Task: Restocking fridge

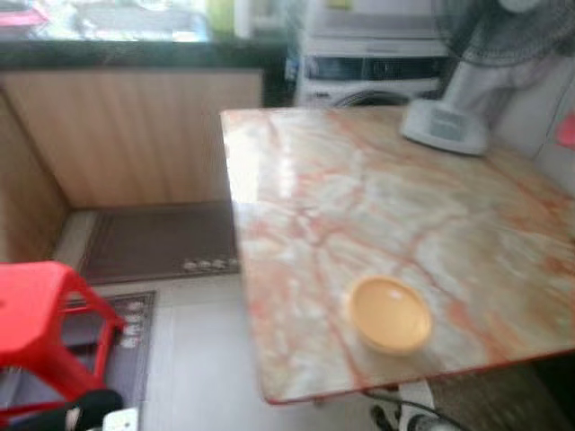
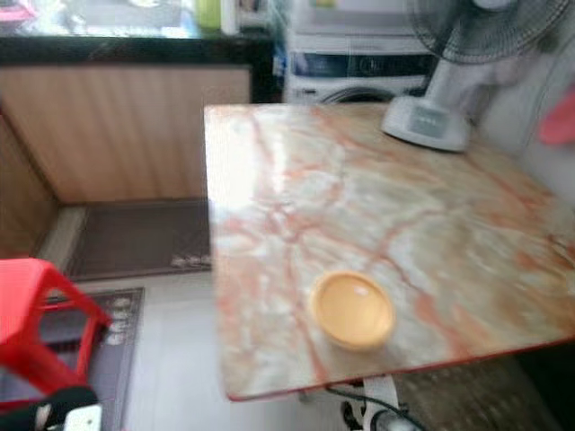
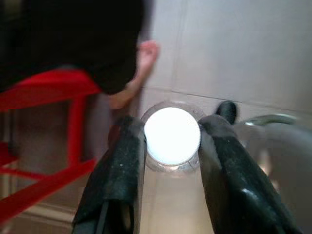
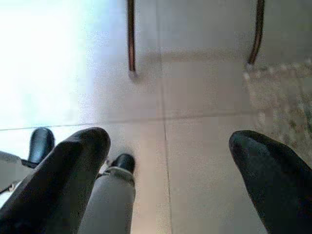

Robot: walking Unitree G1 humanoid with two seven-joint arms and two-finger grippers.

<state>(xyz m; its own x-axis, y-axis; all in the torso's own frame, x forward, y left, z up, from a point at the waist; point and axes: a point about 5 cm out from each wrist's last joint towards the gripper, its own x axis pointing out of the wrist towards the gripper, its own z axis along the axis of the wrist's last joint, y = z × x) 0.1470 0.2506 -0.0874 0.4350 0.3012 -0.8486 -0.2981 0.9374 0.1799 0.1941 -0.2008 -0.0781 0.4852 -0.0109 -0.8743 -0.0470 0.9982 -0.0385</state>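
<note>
My left gripper (image 3: 172, 127) hangs low at my left side, its two black fingers shut on a clear container with a round white lid (image 3: 172, 135). My right gripper (image 4: 168, 141) hangs over the tiled floor with its fingers wide apart and nothing between them.
A marble-patterned table (image 1: 296, 180) stands ahead with a yellow bowl (image 1: 389, 314) near its front edge and a fan's white base (image 1: 445, 124) at the back. A red stool (image 1: 45, 314) stands at my left, over dark mats (image 1: 162, 242). A person's foot (image 3: 144, 58) is near the stool.
</note>
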